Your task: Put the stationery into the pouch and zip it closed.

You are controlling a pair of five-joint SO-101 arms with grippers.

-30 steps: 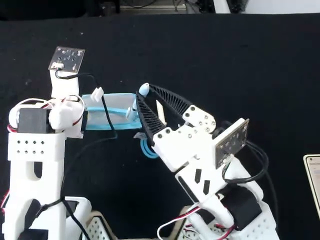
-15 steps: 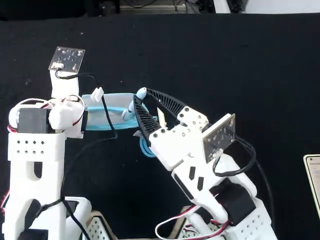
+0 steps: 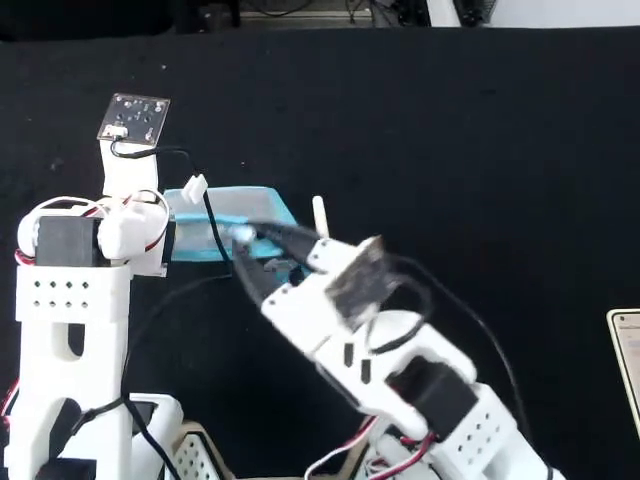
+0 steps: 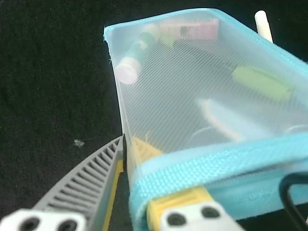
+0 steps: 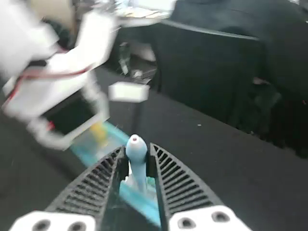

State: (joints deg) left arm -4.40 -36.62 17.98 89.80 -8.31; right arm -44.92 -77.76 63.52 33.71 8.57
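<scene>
A translucent pouch point(image 3: 225, 205) with a light blue zip band lies on the black table, and my left gripper point(image 3: 172, 238) is shut on its left end. In the left wrist view the pouch point(image 4: 192, 96) holds a pink eraser point(image 4: 187, 30), a green-and-pink tube point(image 4: 132, 60) and a green piece point(image 4: 262, 83). My left gripper point(image 4: 132, 154) pinches its edge. My right gripper point(image 3: 243, 237) sits over the pouch's near edge, shut on a light blue rounded piece point(image 5: 136, 151). I cannot tell whether that piece is a pen or a zip tab. A white stick point(image 3: 320, 214) lies beside the pouch.
A white flat item point(image 3: 625, 360) lies at the table's right edge. The left arm's body point(image 3: 70, 300) stands at the near left. The right arm's base point(image 3: 440, 410) fills the near middle. Open black table stretches behind and to the right of the pouch.
My right arm has swung left and lower, carrying the light blue piece from the pouch's right end towards the left gripper. The left arm and the pouch have stayed put.
</scene>
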